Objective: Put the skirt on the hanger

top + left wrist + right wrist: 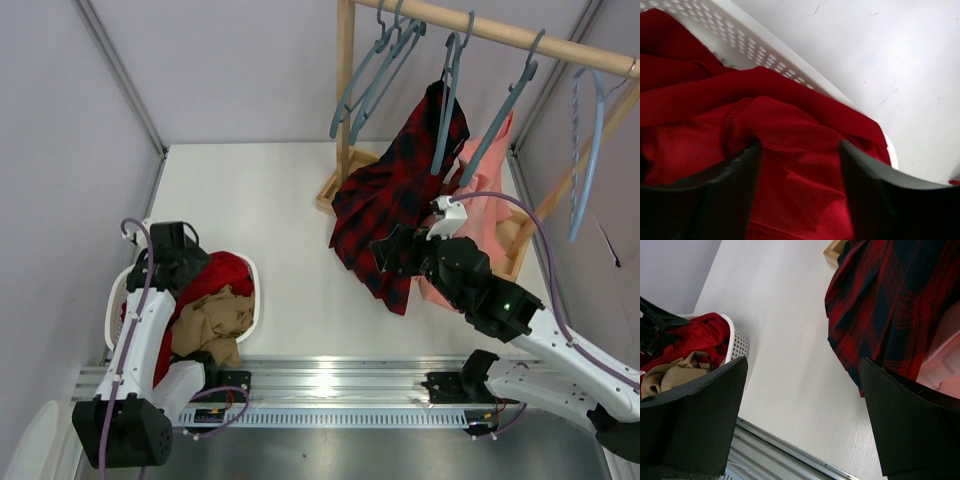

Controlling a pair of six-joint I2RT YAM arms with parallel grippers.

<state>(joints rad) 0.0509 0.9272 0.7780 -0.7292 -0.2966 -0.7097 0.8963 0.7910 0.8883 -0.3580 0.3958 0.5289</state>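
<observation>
There is 1 red skirt [228, 272], and it lies in the 1 white perforated plastic basket [252, 300] at the counter's [290, 220] left edge. The skirt is heaped beside 1 crumpled tan-brown garment [212, 320], and a smooth fold of it spills over the basket's rim.

The left end effector [800, 150] is sunk into the skirt. Its 2 dark fingers [737, 185] stand partly apart with a ridge of fine-ribbed red cloth between them. The cloth is straddled, not visibly pinched.

The right end effector [802, 415] is spread wide and holds nothing. It hangs in front of the middle of the plaid garment.

On the round wooden rail [500, 35] hang 4 slim grey-blue hangers [392, 55]:
- 2 are bare and close together at the left end.
- 1 carries the red-and-black plaid garment.
- 1 carries a pink garment [490, 200].

At the right end hangs 1 paler blue hanger [597, 150] with a twisted look.

A broad strip of matte white counter lies open between the basket and the rack. Pale walls close off the left, far and right sides. A ribbed metal track [330, 380] runs along the near edge.
</observation>
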